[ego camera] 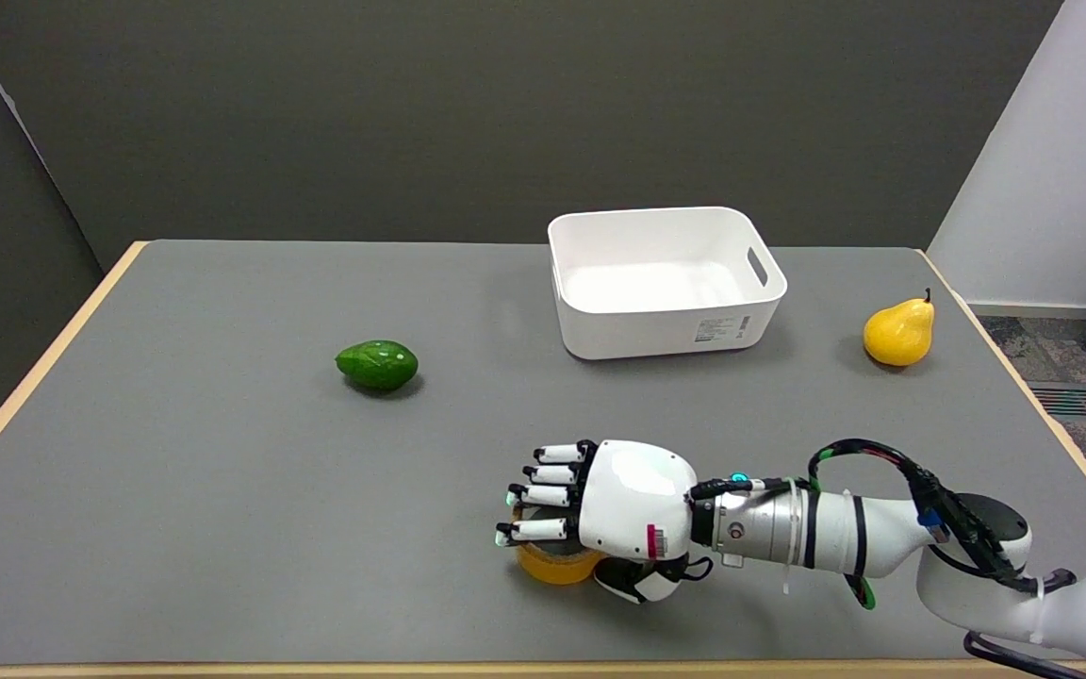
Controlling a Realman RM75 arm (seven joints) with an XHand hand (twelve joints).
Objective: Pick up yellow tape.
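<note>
The yellow tape (557,564) is a roll lying flat on the grey table (222,490) near its front edge. My right hand (600,514) lies over it, reaching in from the right. The fingers (543,495) curl over the roll's top and far side, and the thumb (642,580) presses against its near right side, so the hand grips the roll. Only the roll's front lower part shows beneath the hand. The roll seems to rest on the table.
A white bin (666,283) stands at the back centre. A green avocado (376,365) lies to the left of the middle, and a yellow pear (899,332) stands near the right edge. The table's wooden rim (34,368) runs along the left.
</note>
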